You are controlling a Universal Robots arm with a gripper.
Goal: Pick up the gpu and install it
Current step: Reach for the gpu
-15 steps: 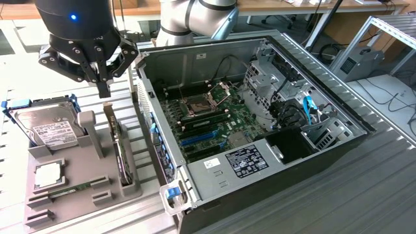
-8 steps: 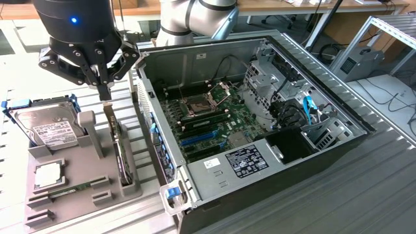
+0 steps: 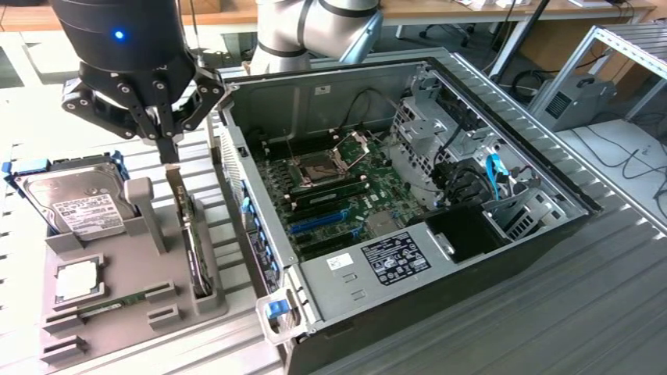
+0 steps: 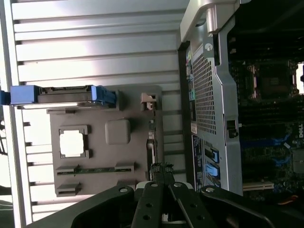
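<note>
Exterior view: pincer (image 3: 168, 155) closed, tips together, directly over the upper end of the gpu (image 3: 194, 246), which stands on edge in gray holder (image 3: 115, 308); contact unclear.

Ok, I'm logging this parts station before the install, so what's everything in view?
gpu: one, black, on edge in the holder
hard drive: one, silver, white label, in the holder
chip: one, silver, holder recess
memory stick: one, green, holder slot
holder: one, grey, the exterior view's left
computer case: one, silver, open, beside the holder
motherboard: one, green, inside the case
arm: one, grey, behind the case
gripper: one, black, over the gpu's end, jaws shut
</note>
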